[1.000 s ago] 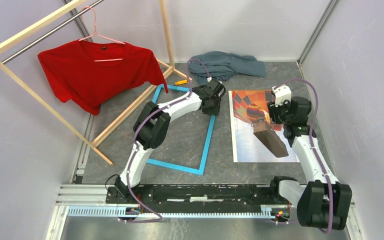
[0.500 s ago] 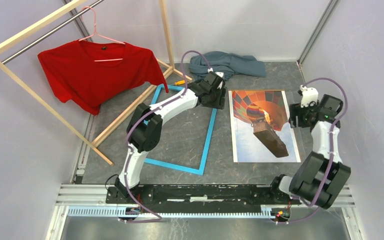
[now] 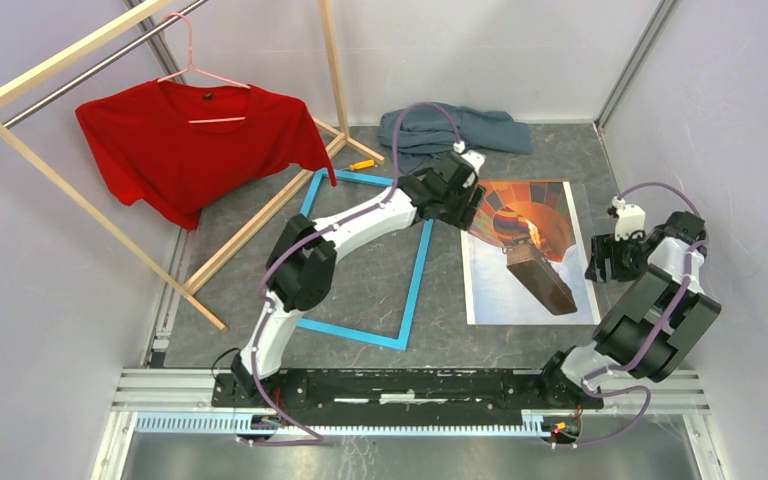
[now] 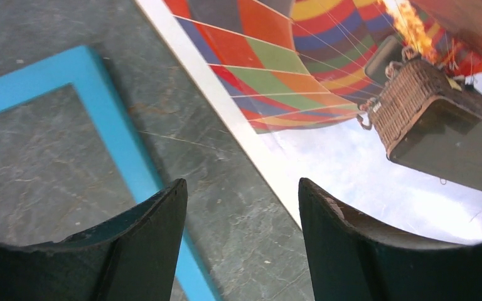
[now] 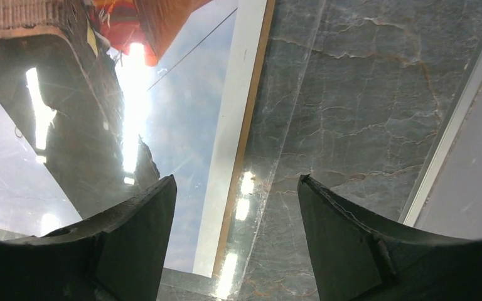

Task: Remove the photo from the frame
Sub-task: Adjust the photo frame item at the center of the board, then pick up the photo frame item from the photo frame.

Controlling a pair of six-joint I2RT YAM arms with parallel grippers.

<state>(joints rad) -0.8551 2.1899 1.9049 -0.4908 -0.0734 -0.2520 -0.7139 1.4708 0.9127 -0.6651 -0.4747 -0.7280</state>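
Top view, 12 o'clock taken as away from the arm bases.

Nearest, flat on the grey marbled desk (image 3: 370, 285): large thin rectangular light-blue picture frame (image 3: 416, 275), bare desk showing through the opening. Count: one.

At 3 o'clock of the frame, apart by a bare strip of desk: large rectangular print of a colourful hot-air balloon with brown basket and pale sky, i.e. the photo (image 3: 500, 290). Face up, long axis 6 to 12 o'clock. Count: one. Judged already out of the frame.

On top of the photo, apparently one clear glossy sheet (image 5: 270, 144), overhanging the 3 o'clock edge; read from glare only.

Right end effector (image 3: 600, 265): above the photo's 3 o'clock edge, about mid-length, spread wide, holding nothing.

Left end effector (image 4: 241, 188): at the photo's 11 o'clock corner, spread wide, holding nothing; frame bar towards 9 o'clock, print towards 3 o'clock. Height above the print not readable.

Neither arm clearly nearer. Judged: next move turns on coming down to the print's edges, without dragging the print back towards 9 o'clock.

Farther off: one grey-blue cloth heap (image 3: 450, 130) at 12 o'clock; one small orange-yellow item (image 3: 360, 163), too small to identify; one pale wooden clothes rack (image 3: 332, 70) at 10 o'clock, carrying one red T-shirt (image 3: 195, 150) on one pink hanger (image 3: 192, 60).
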